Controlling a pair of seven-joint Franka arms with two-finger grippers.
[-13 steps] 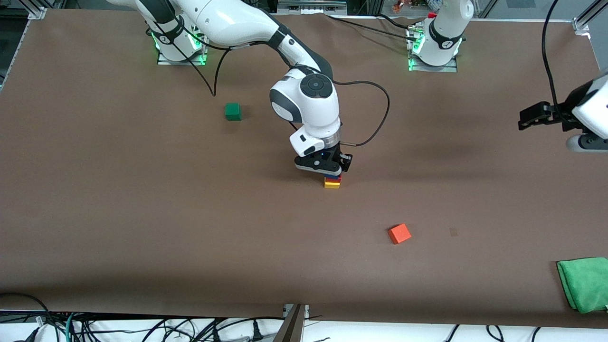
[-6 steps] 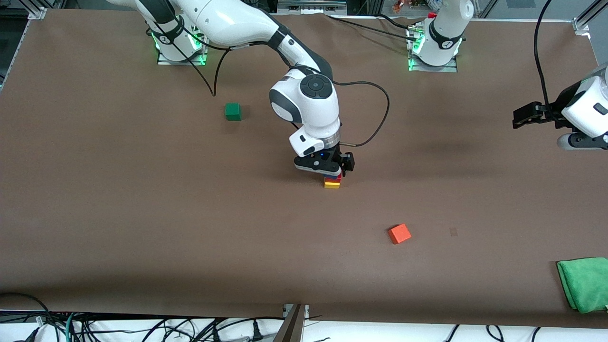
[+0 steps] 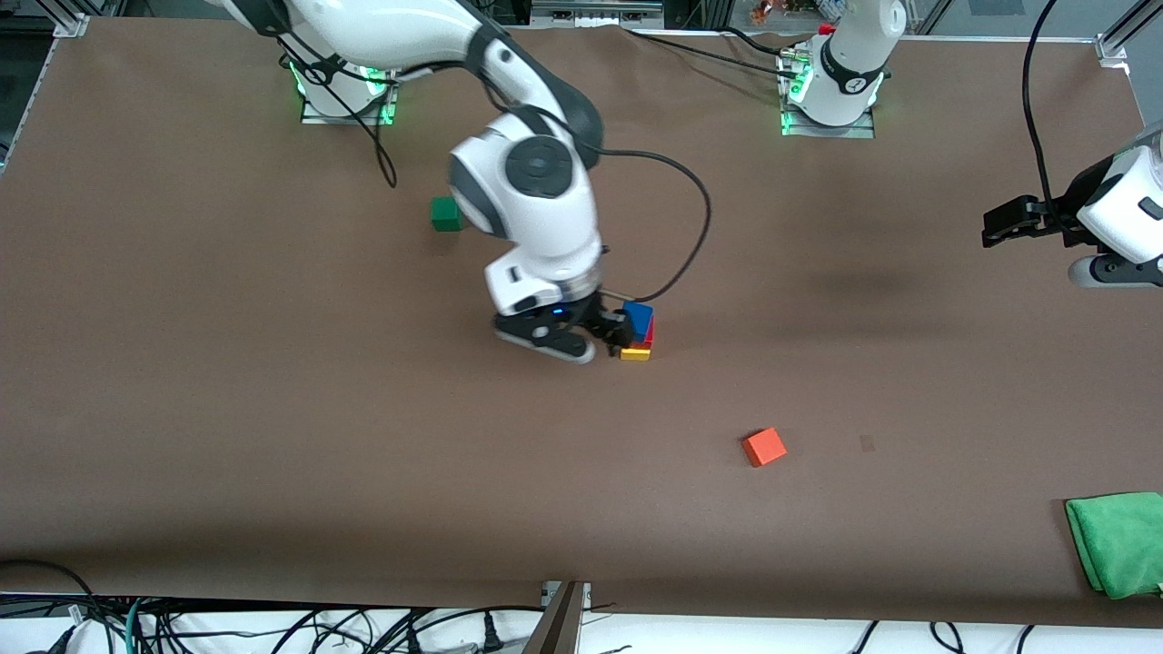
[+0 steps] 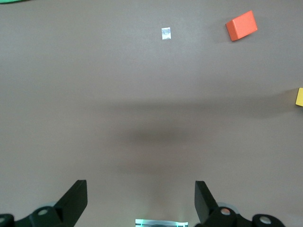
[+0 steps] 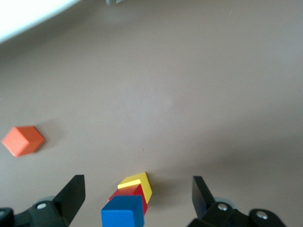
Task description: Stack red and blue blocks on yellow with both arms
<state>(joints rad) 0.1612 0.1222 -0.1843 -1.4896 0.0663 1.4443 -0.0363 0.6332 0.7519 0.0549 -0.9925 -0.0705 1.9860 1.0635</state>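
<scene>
A stack stands mid-table: the yellow cube (image 3: pixel 635 354) at the bottom, the red block (image 3: pixel 649 335) on it, the blue block (image 3: pixel 638 317) on top. In the right wrist view the blue block (image 5: pixel 122 212), red block (image 5: pixel 138 194) and yellow cube (image 5: pixel 143 183) show between the open fingers. My right gripper (image 3: pixel 607 338) is open and empty, up beside the stack on the right arm's side. My left gripper (image 3: pixel 999 225) is open and empty, raised over the table's end by the left arm; its wrist view shows the yellow cube (image 4: pixel 299 96) at the frame's edge.
An orange cube (image 3: pixel 764 447) lies nearer the front camera than the stack; it also shows in the left wrist view (image 4: pixel 241 25) and the right wrist view (image 5: pixel 22 140). A green cube (image 3: pixel 444 213) sits toward the right arm's base. A green cloth (image 3: pixel 1116 541) lies at the near corner.
My right gripper has let go of the blue block, risen and drawn away toward the right arm's end. The stack stays standing. The left arm has shifted slightly.
</scene>
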